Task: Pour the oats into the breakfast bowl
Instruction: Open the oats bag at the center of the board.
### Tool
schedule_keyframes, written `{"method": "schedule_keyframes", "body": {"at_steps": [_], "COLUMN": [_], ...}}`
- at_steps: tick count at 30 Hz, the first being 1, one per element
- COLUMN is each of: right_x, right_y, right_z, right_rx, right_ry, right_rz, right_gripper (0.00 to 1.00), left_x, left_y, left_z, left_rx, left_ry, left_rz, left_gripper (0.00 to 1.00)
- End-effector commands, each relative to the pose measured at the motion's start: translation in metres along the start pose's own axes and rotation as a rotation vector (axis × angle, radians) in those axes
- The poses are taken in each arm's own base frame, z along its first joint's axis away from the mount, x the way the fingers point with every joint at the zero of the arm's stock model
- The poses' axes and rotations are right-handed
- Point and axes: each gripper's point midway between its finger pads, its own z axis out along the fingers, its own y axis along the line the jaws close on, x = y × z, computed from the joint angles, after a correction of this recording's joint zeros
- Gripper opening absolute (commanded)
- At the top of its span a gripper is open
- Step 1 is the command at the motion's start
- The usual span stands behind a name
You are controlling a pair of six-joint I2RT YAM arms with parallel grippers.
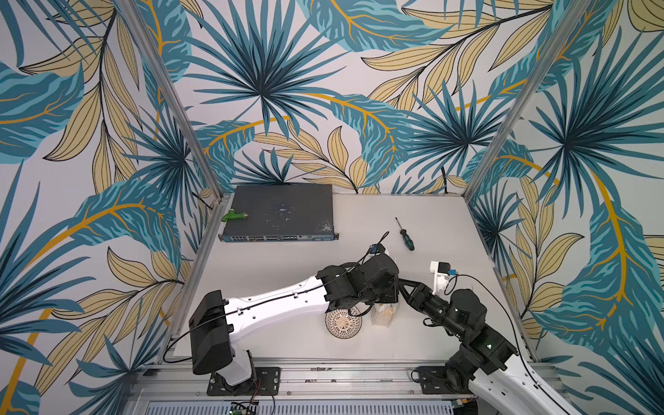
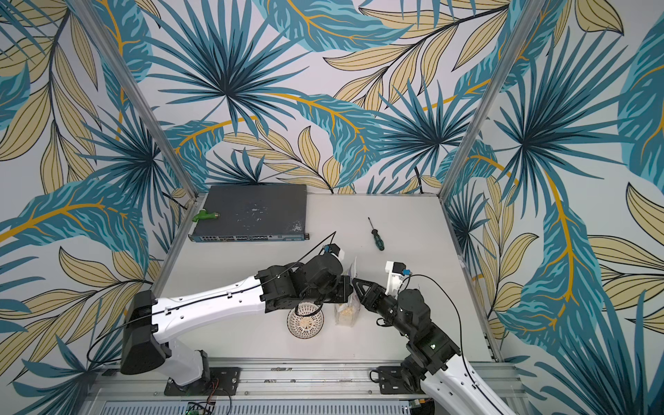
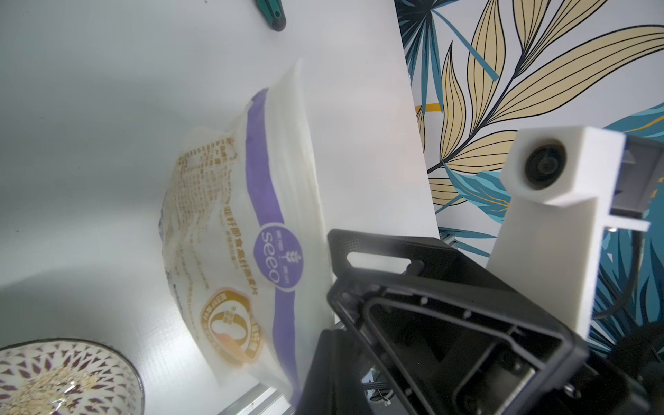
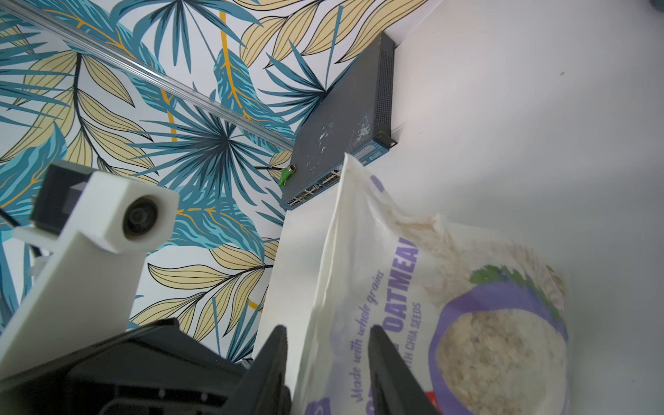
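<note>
Oats bag (image 4: 395, 258) stands beside breakfast bowl (image 2: 296, 328) near front edge of tabletop (image 2: 399, 347); right tool (image 4: 327, 328) straddles it, parted; left tool (image 2: 346, 285) closed.

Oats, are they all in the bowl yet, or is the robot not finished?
Some oats already lie in the breakfast bowl. The bag stands upright beside it with flakes left inside, and the right gripper straddles it. What may be left is another pour, if more is wanted.

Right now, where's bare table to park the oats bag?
Bare: between the network switch and the left arm; right of the screwdriver to the wall; the strip between bowl and front rail. Crowded: the right arm, left arm, bowl and oats bag bunch at centre.
</note>
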Motion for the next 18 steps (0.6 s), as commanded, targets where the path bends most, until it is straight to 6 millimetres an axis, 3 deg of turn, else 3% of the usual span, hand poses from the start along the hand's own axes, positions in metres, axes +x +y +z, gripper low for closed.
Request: {"method": "schedule_keyframes", "body": {"at_steps": [1, 7, 18], "right_x": [0.0, -0.005, -0.003], "right_y": [0.009, 0.013, 0.005], "right_z": [0.002, -0.002, -0.004], "right_rx": [-0.037, -0.046, -0.041], "right_ry": [0.009, -0.016, -0.031], "right_rz": [-0.01, -0.005, 0.009], "right_gripper": [0.37, 0.36, 0.24], "left_x": [0.001, 0.002, 0.002], "left_y": [0.018, 0.024, 0.025], "left_z": [-0.001, -0.002, -0.003], "left_rx": [-0.054, -0.079, -0.077], "left_ry": [-0.004, -0.001, 0.001], "left_rz": [-0.012, -0.015, -0.018], "left_gripper": [0.0, 0.0, 0.0]}}
